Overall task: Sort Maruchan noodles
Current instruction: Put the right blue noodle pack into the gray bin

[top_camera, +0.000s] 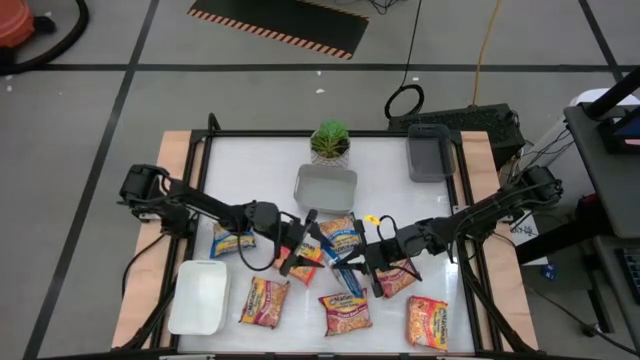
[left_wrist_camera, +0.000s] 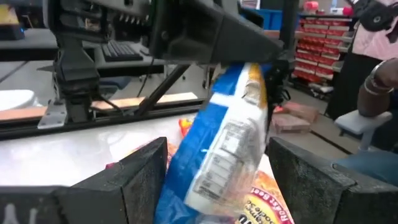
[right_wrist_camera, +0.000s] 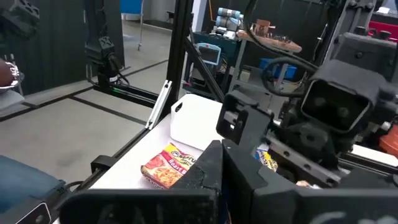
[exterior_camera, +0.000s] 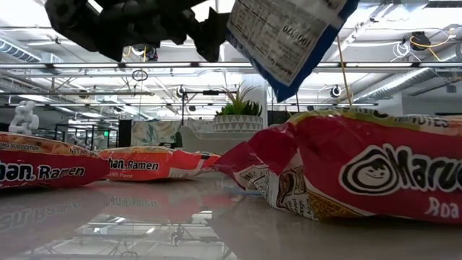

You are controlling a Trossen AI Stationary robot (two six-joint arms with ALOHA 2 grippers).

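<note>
A blue-white noodle packet [left_wrist_camera: 224, 143] stands on edge in the air between my two grippers; it also shows in the high view [top_camera: 346, 268] and at the top of the low view [exterior_camera: 289, 36]. My right gripper [top_camera: 372, 262] is shut on it from the table's right. My left gripper [left_wrist_camera: 217, 180] is open, with one finger on each side of the packet, and shows in the high view [top_camera: 300, 252] left of it. Other packets lie flat on the table: blue-white ones [top_camera: 232, 240] [top_camera: 340, 233], orange-red ones [top_camera: 263, 300] [top_camera: 345, 312] [top_camera: 427, 322] and a pink-red one [top_camera: 400, 278]. My right gripper holds the blue-white packet at its end toward the table's right [left_wrist_camera: 264, 81], coming about level from that side. Its own wrist view hides the place of contact behind the shut fingers [right_wrist_camera: 214, 168]. The packet stands on edge, lifted clear of the table.
A white tray [top_camera: 198, 297] stands at the near left, a grey tray [top_camera: 325, 188] at the middle far side, another grey tray [top_camera: 430, 152] at the far right, and a potted plant [top_camera: 330, 142] at the far edge. A person [left_wrist_camera: 373, 81] sits at the table's near side.
</note>
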